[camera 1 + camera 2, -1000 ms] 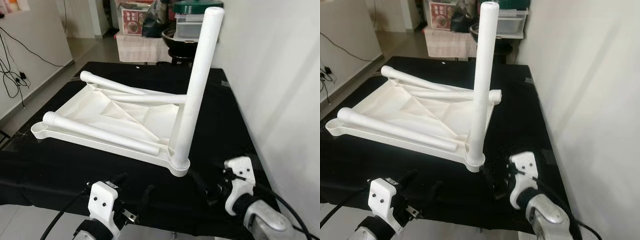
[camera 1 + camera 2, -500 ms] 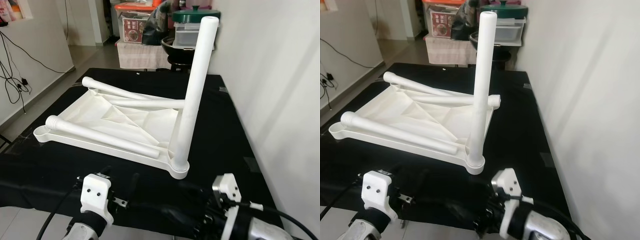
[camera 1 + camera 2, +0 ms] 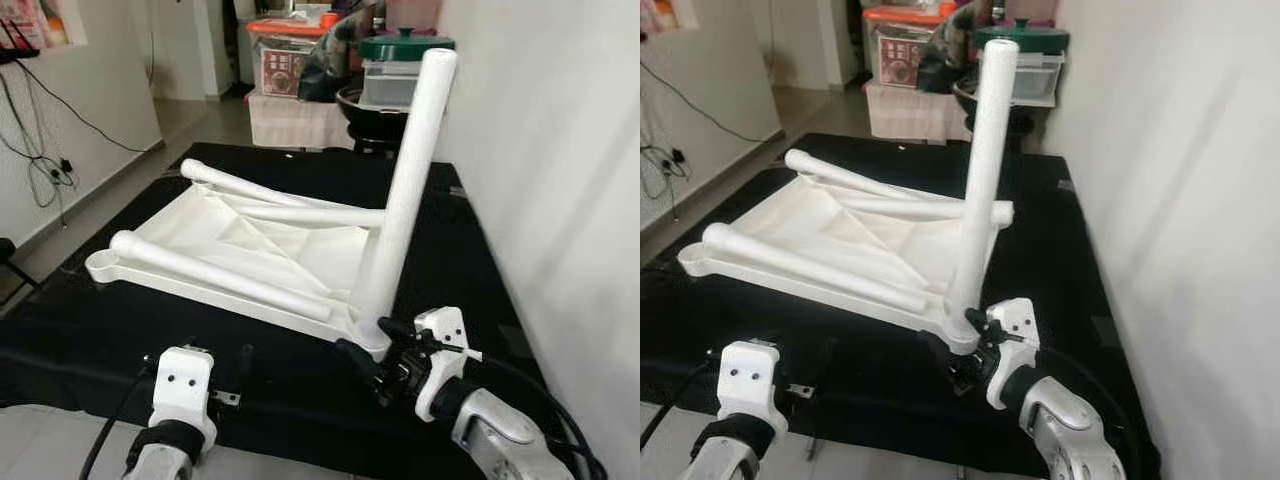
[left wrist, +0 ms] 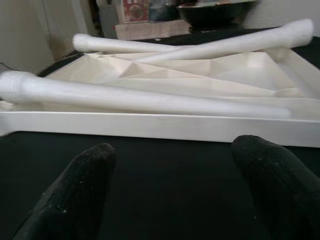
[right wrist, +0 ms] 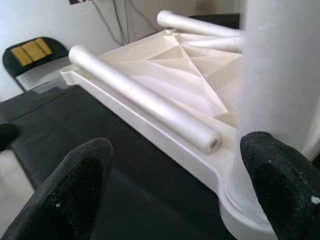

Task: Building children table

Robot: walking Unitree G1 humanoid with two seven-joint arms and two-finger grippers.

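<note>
Right tool (image 3: 372, 350), fingers spread, nears the upright leg (image 3: 407, 190): stiff, light, smooth plastic; best gripped low, by its socket.

My right gripper (image 3: 368, 350) sits with fingers spread wide at the near corner of the white tabletop (image 3: 240, 245). My left gripper (image 4: 175, 195), fingers also apart, hangs before its near edge.

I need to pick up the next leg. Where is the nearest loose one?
The nearest loose leg lies along the front edge of the upturned white tabletop, left of the upright leg and ahead of the left gripper.
</note>
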